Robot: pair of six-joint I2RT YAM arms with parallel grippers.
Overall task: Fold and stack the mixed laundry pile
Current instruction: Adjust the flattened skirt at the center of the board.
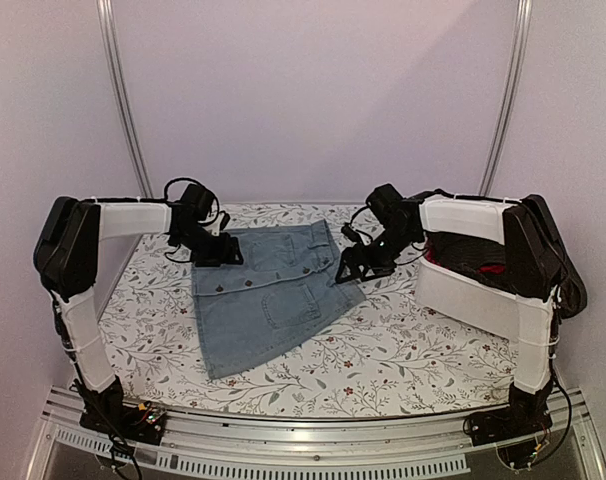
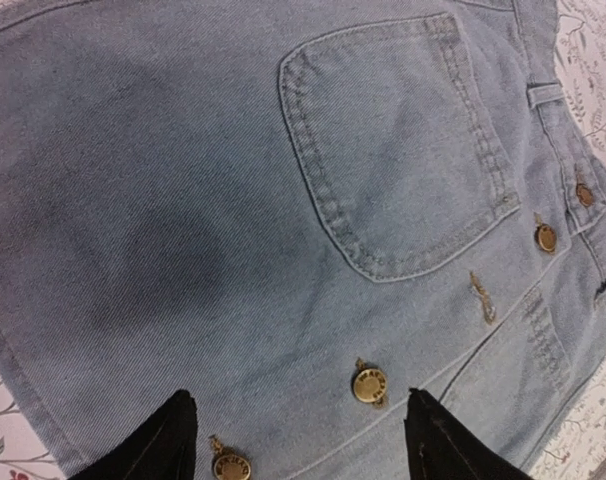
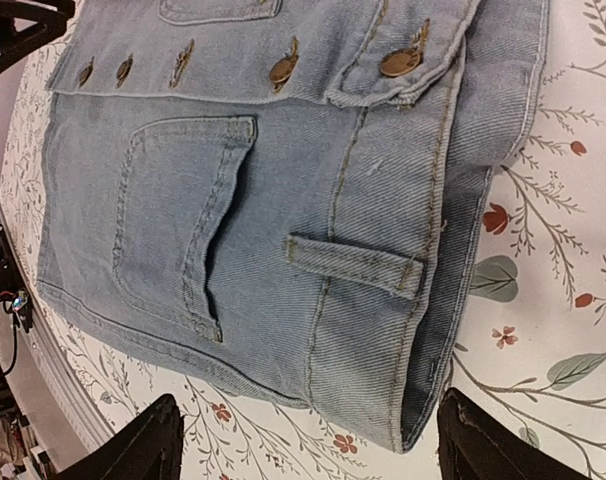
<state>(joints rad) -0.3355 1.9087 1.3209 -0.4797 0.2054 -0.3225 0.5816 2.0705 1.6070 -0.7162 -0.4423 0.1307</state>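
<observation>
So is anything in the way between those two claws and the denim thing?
Nothing visible. The left gripper and right gripper hang open just over the denim piece; both wrist views show nothing lying on top of it.

The light blue denim piece [image 2: 183, 150] is matt twilled cloth; its buttons [image 2: 369, 385] are shiny brassy metal.

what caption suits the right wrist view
Open right gripper at the belt-loop corner of a denim piece on the floral table cover
</observation>
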